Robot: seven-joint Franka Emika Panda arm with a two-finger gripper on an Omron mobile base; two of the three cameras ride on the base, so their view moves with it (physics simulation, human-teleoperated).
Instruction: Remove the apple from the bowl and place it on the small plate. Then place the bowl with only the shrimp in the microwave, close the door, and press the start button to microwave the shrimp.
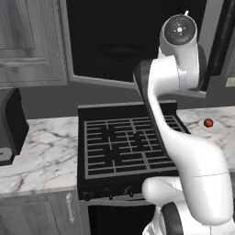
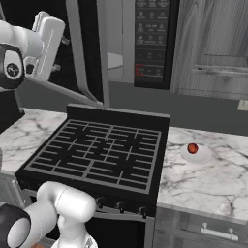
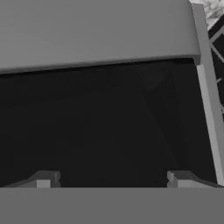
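Note:
The apple (image 1: 208, 123) (image 2: 193, 148), a small red-orange ball, rests on the small plate (image 1: 215, 129) (image 2: 202, 156) on the marble counter right of the stove. The microwave (image 2: 121, 43) stands open above the stove, the grey bowl partly visible inside and the black button panel (image 2: 152, 38) to its right. The door (image 1: 119, 41) (image 2: 89, 58) (image 3: 109, 122) is swung out to the left. My gripper (image 3: 111, 180) (image 2: 60, 54) is open, close against the door's dark window, with nothing between its fingers. The shrimp is hidden.
A black stove (image 1: 126, 144) (image 2: 104, 150) with grates sits under the microwave. Marble counter (image 1: 46, 151) (image 2: 213, 184) runs on both sides. A dark appliance (image 1: 10, 124) stands at the far left. Grey wall cabinets (image 2: 213, 43) flank the microwave.

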